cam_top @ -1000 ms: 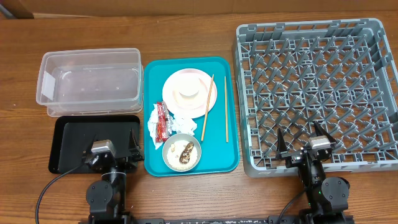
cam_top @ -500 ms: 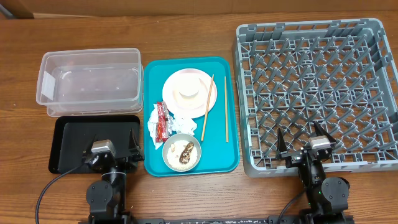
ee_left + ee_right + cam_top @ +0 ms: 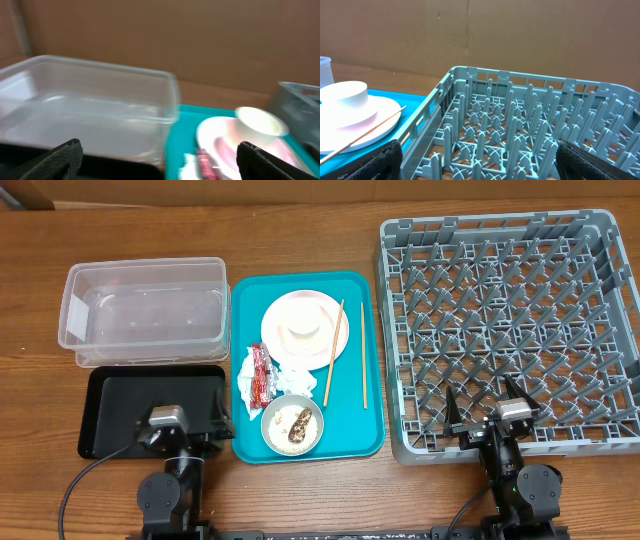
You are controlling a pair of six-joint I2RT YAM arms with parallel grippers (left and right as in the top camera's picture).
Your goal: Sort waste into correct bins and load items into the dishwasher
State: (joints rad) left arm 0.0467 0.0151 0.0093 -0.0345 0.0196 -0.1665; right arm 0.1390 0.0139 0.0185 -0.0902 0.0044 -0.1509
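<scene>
Bench: the wooden bench (image 3: 330,495) was bare along its near edge between the two arms, and in a narrow strip down its left edge.
Dish rack: the large square grey plastic dish rack (image 3: 510,320) filled the far right corner and reached nearly to the near edge; nothing stood on its pegs.
Bins: the clear rectangular plastic tub (image 3: 145,308) sat toward the far left corner. The shallow black rectangular plastic tray (image 3: 110,405) lay just nearside of it. Both held nothing.
Serving tray: the teal serving tray (image 3: 372,380) lay mid-bench, close between bins and rack.
Dishes: the round pale pink plate (image 3: 290,315) carried the small cream cup (image 3: 303,332). One thin wooden chopstick (image 3: 333,352) leaned on its rim, and the other (image 3: 363,368) lay flat beside it.
Waste: the crumpled white paper napkins (image 3: 290,383) and red-and-white wrapper (image 3: 261,373) lay beside the grey-white bowl (image 3: 270,420), which held the brown food scrap (image 3: 299,428) and rice grains (image 3: 281,421).
Left pincer (image 3: 183,410): released, over the black tray's right end.
Right pincer (image 3: 484,405): released, over the rack's near rim.
Hard to make out: the left wrist view was blurred, and the black tray's near right corner was covered by the arm.
Writing: the wrapper's print was too small to read.
</scene>
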